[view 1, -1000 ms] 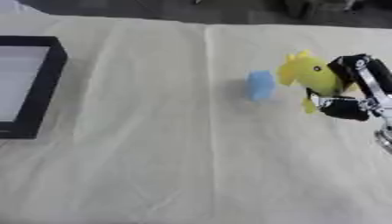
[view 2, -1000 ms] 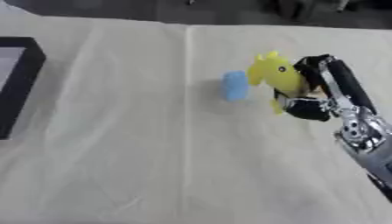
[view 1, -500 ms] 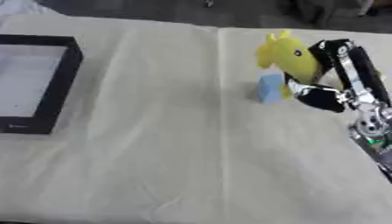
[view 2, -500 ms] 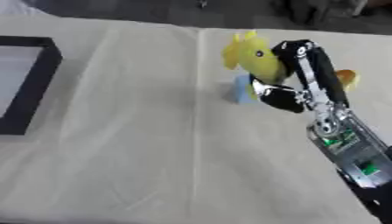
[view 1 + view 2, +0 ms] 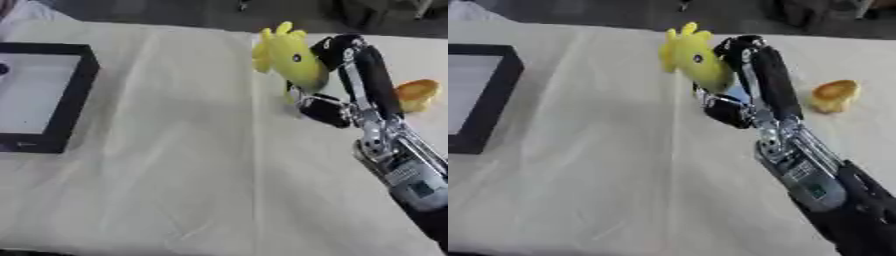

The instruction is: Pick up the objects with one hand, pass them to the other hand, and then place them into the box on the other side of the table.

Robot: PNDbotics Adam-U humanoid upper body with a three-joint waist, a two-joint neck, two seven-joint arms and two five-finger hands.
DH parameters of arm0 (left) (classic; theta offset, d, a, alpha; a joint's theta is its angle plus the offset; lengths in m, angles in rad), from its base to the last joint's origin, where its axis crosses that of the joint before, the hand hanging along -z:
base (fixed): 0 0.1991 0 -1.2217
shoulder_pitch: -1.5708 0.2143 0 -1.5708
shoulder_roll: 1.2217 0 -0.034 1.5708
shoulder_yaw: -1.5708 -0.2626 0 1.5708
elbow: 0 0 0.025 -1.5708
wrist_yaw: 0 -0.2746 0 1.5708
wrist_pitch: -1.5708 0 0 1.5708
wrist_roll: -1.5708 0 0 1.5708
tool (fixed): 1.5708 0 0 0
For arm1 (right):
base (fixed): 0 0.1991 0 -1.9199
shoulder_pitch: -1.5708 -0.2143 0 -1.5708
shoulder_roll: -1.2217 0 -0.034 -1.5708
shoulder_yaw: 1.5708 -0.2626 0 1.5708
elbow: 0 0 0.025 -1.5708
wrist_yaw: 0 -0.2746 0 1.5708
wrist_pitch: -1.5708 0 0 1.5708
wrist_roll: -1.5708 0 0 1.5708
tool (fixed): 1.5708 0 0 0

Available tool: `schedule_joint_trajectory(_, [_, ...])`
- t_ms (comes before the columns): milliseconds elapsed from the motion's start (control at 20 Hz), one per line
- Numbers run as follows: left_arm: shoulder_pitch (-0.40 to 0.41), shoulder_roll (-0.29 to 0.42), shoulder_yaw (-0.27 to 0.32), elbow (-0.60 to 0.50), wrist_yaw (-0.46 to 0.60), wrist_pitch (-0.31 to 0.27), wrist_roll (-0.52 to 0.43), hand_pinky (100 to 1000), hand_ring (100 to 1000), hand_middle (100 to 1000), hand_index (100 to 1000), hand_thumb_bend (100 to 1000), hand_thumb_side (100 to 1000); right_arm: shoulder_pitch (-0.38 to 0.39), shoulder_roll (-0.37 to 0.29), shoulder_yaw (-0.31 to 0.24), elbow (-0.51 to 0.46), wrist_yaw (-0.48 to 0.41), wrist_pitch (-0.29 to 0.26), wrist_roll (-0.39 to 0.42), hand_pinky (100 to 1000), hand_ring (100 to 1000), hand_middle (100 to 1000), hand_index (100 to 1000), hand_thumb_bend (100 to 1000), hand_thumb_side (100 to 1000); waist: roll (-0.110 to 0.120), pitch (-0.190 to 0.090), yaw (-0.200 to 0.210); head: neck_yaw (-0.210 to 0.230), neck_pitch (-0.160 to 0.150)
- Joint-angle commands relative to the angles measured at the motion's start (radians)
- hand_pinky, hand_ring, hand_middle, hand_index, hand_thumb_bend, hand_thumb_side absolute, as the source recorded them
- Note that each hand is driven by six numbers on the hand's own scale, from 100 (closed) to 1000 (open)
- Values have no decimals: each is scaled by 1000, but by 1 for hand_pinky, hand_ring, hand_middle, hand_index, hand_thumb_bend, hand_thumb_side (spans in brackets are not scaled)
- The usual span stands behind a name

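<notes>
The right arm [image 5: 411,175] is seen coming in from the lower right of the frame, black w/ silver parts. Further up, approx. centre-right, the right hand [image 5: 346,80] is seen w/ fingers curled round a yellow toy [image 5: 293,57]. The toy is held up off the cream cloth [image 5: 175,175], its head pointing to the upper left. A bit of blue [image 5: 735,95] is seen just behind the hand in the right eye view; what it is can't be told. An orange thing [image 5: 416,94] is seen lying on the cloth at the right edge, near the hand but apart from it. At the left edge, a black box [image 5: 74,107] w/ a white inside is seen, well apart from the toy.
</notes>
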State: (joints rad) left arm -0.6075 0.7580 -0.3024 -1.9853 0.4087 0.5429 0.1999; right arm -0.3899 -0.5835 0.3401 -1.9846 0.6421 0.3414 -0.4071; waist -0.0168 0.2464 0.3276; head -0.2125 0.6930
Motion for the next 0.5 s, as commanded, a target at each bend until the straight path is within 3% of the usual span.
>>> schedule_joint_trajectory(50, [-76, 63, -52, -15, -30, 105, -113, 933, 623, 776, 895, 563, 675, -30, 11, 20, -15, 80, 21, -32, 515, 456, 248, 351, 175, 100, 7, -28, 2, -9, 5])
schedule_joint_trajectory(100, [-102, 65, -73, -15, -42, 138, -142, 935, 630, 780, 896, 564, 666, -37, 18, 27, -15, 99, 29, -42, 516, 457, 250, 353, 243, 100, 9, -28, 3, -10, 6])
schedule_joint_trajectory(150, [-131, 64, -94, -15, -55, 168, -170, 935, 638, 783, 897, 567, 655, -44, 24, 36, -15, 116, 35, -46, 517, 457, 251, 353, 174, 100, 11, -29, 4, -11, 7])
schedule_joint_trajectory(500, [-297, 12, -226, -15, -150, 349, -277, 952, 709, 821, 922, 602, 542, -80, 47, 97, -15, 221, 18, -48, 549, 466, 264, 358, 165, 100, 27, -36, 17, -19, 14])
